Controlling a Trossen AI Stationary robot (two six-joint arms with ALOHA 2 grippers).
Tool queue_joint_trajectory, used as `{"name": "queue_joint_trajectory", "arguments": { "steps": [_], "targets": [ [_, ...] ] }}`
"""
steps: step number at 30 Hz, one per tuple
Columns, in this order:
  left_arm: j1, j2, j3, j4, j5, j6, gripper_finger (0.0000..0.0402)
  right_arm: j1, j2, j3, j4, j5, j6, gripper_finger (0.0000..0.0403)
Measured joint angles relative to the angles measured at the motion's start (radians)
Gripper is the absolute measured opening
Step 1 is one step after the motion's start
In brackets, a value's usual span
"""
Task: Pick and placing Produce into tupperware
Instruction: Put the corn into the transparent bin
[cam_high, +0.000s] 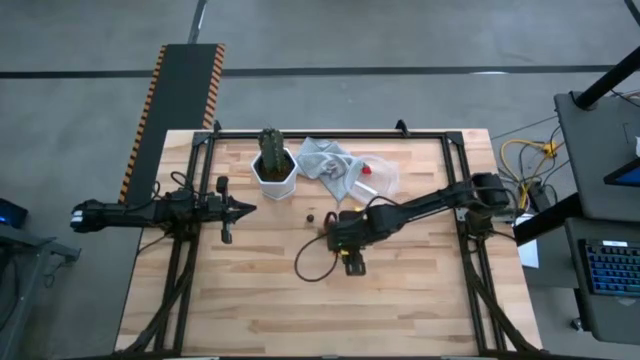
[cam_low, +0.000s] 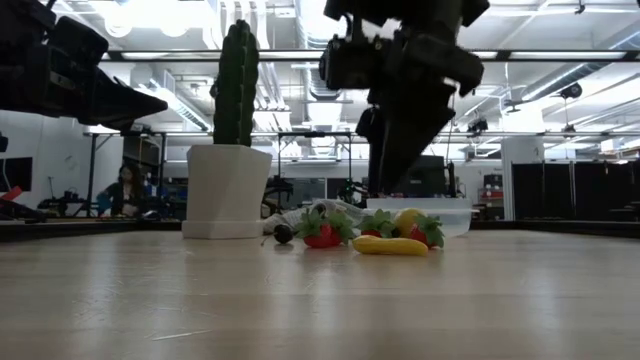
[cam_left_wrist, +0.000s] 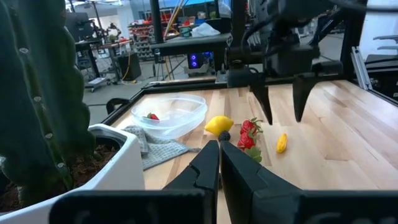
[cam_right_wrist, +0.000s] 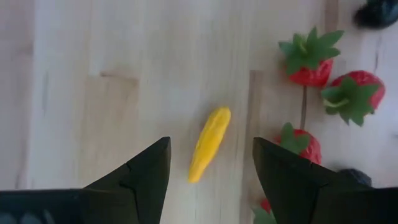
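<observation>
My right gripper (cam_right_wrist: 211, 149) hangs open, pointing steeply down above a small yellow oblong piece (cam_right_wrist: 210, 143) that lies flat on the table. One finger stands on either side of it, clear of it. Beside it lie red strawberries (cam_right_wrist: 309, 62) and a dark piece (cam_right_wrist: 376, 12), with a yellow lemon (cam_left_wrist: 219, 125) farther on. The see-through tupperware (cam_left_wrist: 169, 115) stands on the grey cloth (cam_left_wrist: 155, 149), a red piece (cam_left_wrist: 152, 116) inside it. My left gripper (cam_left_wrist: 219, 155) waits shut at the table's left side (cam_high: 250, 209).
A tall green cactus in a white hexagonal pot (cam_high: 273, 165) stands at the far left of the cloth (cam_high: 328, 165). A black cable (cam_high: 305, 265) loops in the air from my right arm's wrist. Bare wood (cam_high: 300, 310) covers the table's near half.
</observation>
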Motion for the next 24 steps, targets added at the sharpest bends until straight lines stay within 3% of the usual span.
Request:
{"name": "queue_joint_trajectory", "arguments": {
  "steps": [10,24],
  "targets": [
    [0.0,-0.001,0.0,0.0,0.0,0.0,0.0,0.021,0.083,0.048,-0.027,-0.004,0.014,0.0219],
    [0.0,-0.002,0.0,0.0,0.0,0.0,0.0,0.031,0.087,0.026,-0.025,0.017,0.025,0.0219]
  ]
}}
